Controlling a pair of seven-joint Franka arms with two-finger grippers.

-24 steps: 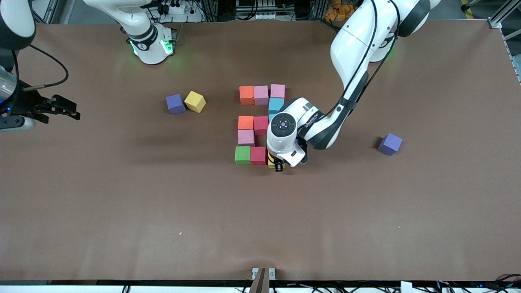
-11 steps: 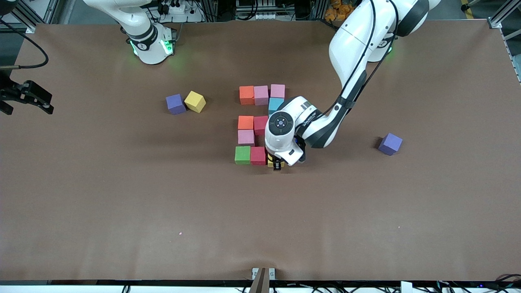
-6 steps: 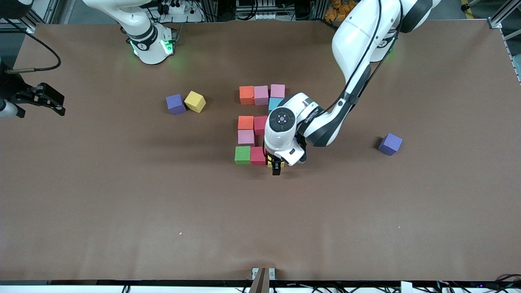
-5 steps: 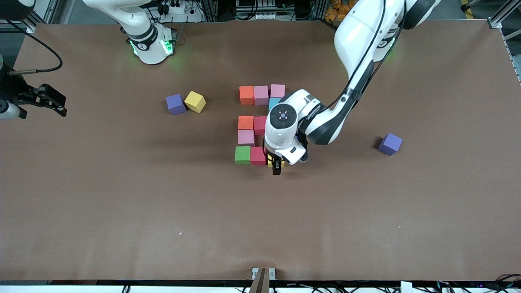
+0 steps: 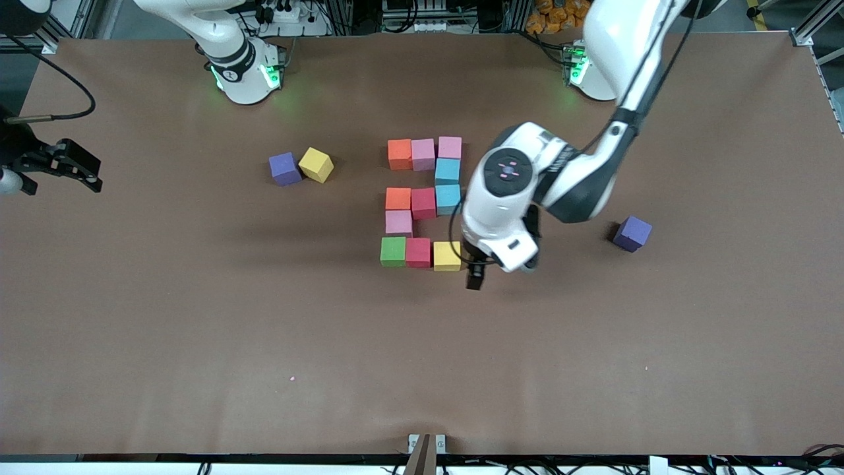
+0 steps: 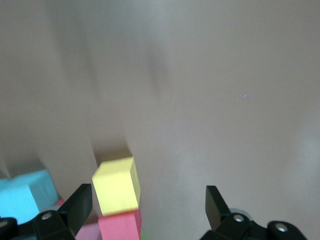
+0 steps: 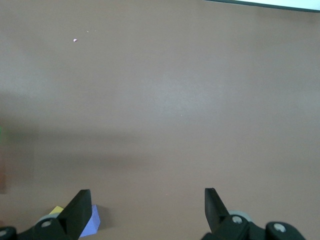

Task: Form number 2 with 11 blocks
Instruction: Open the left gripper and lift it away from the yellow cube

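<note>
Several blocks lie together mid-table: orange (image 5: 399, 154), pink (image 5: 422, 154) and pink (image 5: 450, 147) in a row, two light blue (image 5: 447, 171) (image 5: 448, 198), red (image 5: 423, 202), orange (image 5: 397, 198), pink (image 5: 398, 223), then green (image 5: 393, 251), red (image 5: 418, 252) and yellow (image 5: 447, 256). My left gripper (image 5: 476, 277) is open and empty over the table just beside the yellow block, which shows in the left wrist view (image 6: 116, 185) near my gripper (image 6: 148, 200). My right gripper (image 5: 72, 171) (image 7: 147, 200) is open and empty and waits at the right arm's end of the table.
A loose yellow cube (image 5: 316, 164) and a purple cube (image 5: 285, 168) sit together toward the right arm's end; the purple one shows in the right wrist view (image 7: 93, 222). Another purple cube (image 5: 632, 233) lies toward the left arm's end.
My left gripper has let go of the yellow block beside the red one, risen and moved toward the left arm's end, uncovering both light blue blocks. The right gripper rose a little.
</note>
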